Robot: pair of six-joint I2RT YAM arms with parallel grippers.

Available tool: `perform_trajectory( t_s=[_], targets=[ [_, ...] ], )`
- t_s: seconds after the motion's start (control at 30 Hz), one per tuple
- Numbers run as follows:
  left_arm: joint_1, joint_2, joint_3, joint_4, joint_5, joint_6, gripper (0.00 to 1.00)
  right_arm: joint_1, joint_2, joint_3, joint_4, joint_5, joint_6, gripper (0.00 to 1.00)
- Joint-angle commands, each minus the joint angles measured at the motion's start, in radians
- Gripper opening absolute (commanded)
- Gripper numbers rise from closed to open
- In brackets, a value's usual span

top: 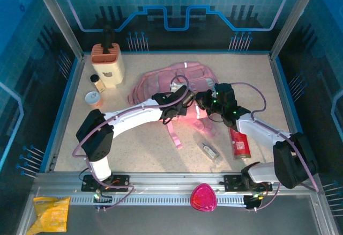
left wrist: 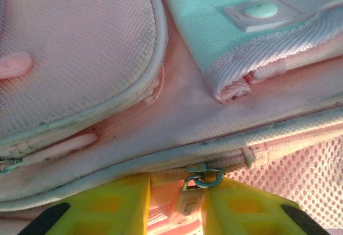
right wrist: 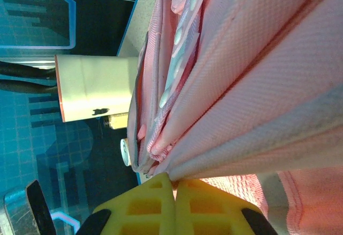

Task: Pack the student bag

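The student bag (top: 179, 79) is a big pink backpack lying flat at the middle back of the table. My left gripper (top: 187, 96) is at its near edge. In the left wrist view its yellow fingers (left wrist: 115, 205) stand a little apart, open. The pale zip pull (left wrist: 192, 202) hangs between them against the right finger, under the metal slider ring (left wrist: 207, 177). My right gripper (top: 202, 102) is just right of it, shut on a fold of the student bag (right wrist: 257, 74). Its fingertips (right wrist: 161, 184) pinch the edge of the fabric.
A red can (top: 240, 142) and a small clear bottle (top: 209, 150) lie right of the bag's loose strap (top: 174, 136). A cream container with an orange top (top: 109, 63), a small jar (top: 96, 82) and an orange disc (top: 94, 100) stand at the back left. A magenta rounded object (top: 203, 197) rests on the front rail.
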Motion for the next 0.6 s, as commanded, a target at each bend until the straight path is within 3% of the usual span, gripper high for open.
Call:
perform_trajectory(
  t_s=[0.0,0.57],
  targets=[
    [0.014,0.026,0.039,0.010,0.010,0.005,0.26,0.007,-0.037,0.021,0.082,0.001,-0.020,0.00],
    [0.025,-0.035,0.004,-0.017,0.008,0.003,0.01,-0.003,-0.035,0.018,0.072,0.010,-0.040,0.00]
  ],
)
